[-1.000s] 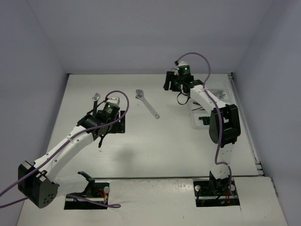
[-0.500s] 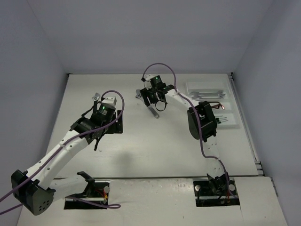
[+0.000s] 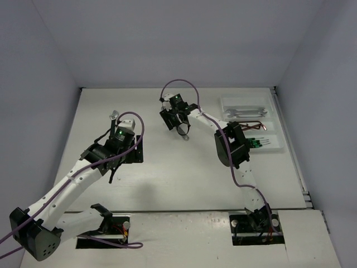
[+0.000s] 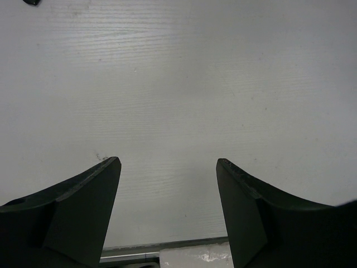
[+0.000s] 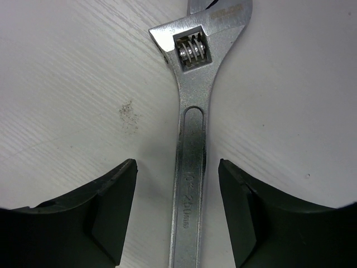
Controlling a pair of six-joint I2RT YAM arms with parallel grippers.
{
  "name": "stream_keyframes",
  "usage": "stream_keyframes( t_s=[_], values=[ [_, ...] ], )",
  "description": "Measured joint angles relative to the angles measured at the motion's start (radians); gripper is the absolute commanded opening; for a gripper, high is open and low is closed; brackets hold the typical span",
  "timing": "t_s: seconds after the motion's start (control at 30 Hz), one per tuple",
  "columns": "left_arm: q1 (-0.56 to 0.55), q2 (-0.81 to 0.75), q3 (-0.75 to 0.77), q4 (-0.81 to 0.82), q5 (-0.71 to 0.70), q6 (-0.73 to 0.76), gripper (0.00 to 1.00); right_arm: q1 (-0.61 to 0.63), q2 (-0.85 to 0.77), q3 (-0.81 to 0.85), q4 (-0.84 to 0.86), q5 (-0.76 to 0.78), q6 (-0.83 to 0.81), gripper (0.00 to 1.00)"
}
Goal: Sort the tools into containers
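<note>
A silver adjustable wrench (image 5: 189,167) lies flat on the white table. My right gripper (image 5: 177,165) is open just above it, with one finger on either side of the handle and neither touching it. In the top view my right gripper (image 3: 177,116) covers most of this wrench, and only the handle tip (image 3: 187,136) shows. My left gripper (image 4: 167,163) is open and empty over bare table (image 4: 178,84). In the top view it (image 3: 127,149) sits left of centre. A small silver wrench (image 3: 114,115) pokes out behind the left arm. The white tray (image 3: 279,129) is at the right.
The tray holds silver wrenches (image 3: 245,111) in its far compartment, brown hex keys (image 3: 257,126) in the middle one and green-and-black screwdrivers (image 3: 260,142) in the near one. Grey walls close in the table on the left, back and right. A small dark bit (image 4: 30,2) lies at the top left of the left wrist view.
My right arm swung left from beside the tray to over the adjustable wrench, jaws open. My left arm drew back slightly toward the lower left.
</note>
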Motion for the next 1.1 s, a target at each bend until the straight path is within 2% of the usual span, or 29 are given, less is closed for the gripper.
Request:
stream_keyframes(
  t_s=[0.17, 0.3, 0.33, 0.47, 0.73, 1.1],
  values=[
    [0.0, -0.001, 0.0, 0.0, 0.0, -0.004, 0.66, 0.0, 0.026, 0.014, 0.004, 0.003, 0.004, 0.53],
    [0.0, -0.001, 0.0, 0.0, 0.0, -0.005, 0.66, -0.006, 0.041, 0.033, 0.009, -0.009, 0.009, 0.42],
    [0.0, -0.001, 0.0, 0.0, 0.0, -0.005, 0.66, -0.006, 0.046, 0.04, 0.009, -0.012, 0.009, 0.37],
    [0.0, -0.001, -0.001, 0.0, 0.0, -0.006, 0.66, -0.007, 0.05, 0.047, 0.009, -0.017, 0.008, 0.0],
    [0.0, -0.001, -0.004, -0.001, 0.0, -0.011, 0.66, -0.014, 0.063, 0.077, -0.01, -0.039, 0.016, 0.0],
    [0.0, -0.002, -0.004, -0.001, -0.008, -0.02, 0.66, -0.084, 0.054, 0.192, -0.077, -0.069, 0.153, 0.0]
  ],
)
